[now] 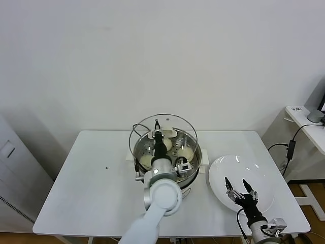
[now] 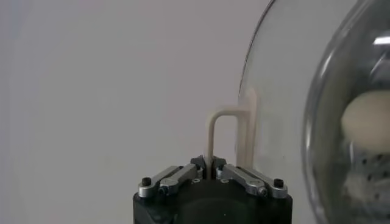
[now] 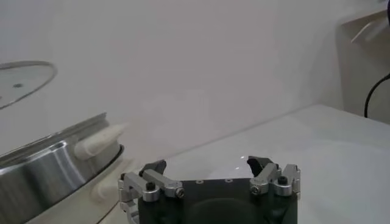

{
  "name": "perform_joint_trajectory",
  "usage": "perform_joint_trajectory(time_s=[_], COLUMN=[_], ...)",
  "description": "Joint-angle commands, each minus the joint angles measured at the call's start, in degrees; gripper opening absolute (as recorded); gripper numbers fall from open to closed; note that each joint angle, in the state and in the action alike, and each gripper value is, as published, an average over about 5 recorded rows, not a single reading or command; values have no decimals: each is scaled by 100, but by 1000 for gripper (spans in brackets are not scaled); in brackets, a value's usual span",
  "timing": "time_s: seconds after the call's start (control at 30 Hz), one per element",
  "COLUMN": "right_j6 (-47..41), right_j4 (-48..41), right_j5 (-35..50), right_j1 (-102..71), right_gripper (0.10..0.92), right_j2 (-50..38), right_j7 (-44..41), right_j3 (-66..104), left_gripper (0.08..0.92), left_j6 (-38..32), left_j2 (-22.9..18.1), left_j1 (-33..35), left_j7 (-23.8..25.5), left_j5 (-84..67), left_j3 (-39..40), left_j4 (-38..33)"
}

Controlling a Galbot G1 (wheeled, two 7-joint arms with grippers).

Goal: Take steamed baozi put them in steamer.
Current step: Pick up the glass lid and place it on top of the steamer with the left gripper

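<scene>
- No brand, label or writing is showing legibly anywhere; a small tag on the side counter (image 1: pixel 304 114) at the far right is too small to read.
- Left gripper (image 2: pixel 212 171) is pinching shut on the cream handle (image 2: pixel 220 131) of the glass lid (image 1: pixel 163 133), holding the lid tilted over the steamer (image 1: pixel 191 168).
- Lid is sitting above the pot's far side, its dome also filling one side of the left wrist view.
- Steamer is standing mid-surface (image 1: pixel 96 183), with the left arm (image 1: pixel 158 195) reaching over its near rim and blocking part of the basket.
- Baozi (image 1: pixel 145 161) are lying inside the steamer on the perforated floor; at least three are showing, another may be hidden by the arm.
- One baozi is showing blurred through the glass in the left wrist view.
- Right gripper (image 1: pixel 238 187) is hovering over the white plate (image 1: pixel 264 175), jaws spread wide, holding nothing.
- Plate is lying just right of the steamer.
- Right wrist view is showing the steamer's steel wall and a cream side handle (image 3: pixel 100 139) near it.
- Black cable (image 1: pixel 292 145) is hanging off the side counter at right.
- White wall is running behind the surface.
</scene>
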Motion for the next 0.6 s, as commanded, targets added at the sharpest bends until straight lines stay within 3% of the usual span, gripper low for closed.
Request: perform_joint_trajectory(time_s=[0.03,0.6], right_j6=[-6,59], right_j4=[27,-8], right_j5=[-33,-20], right_j1=[-14,-33], right_gripper=[823,823], right_j2=[32,32], right_j7=[-6,-10], right_j3=[-5,-4], left_gripper=[131,131], left_j6=[281,281], left_j2=[-283,-283], left_j1=[-102,175], left_j7=[-148,-134], left_j5=[97,142], left_j3=[331,274], left_j4=[515,428])
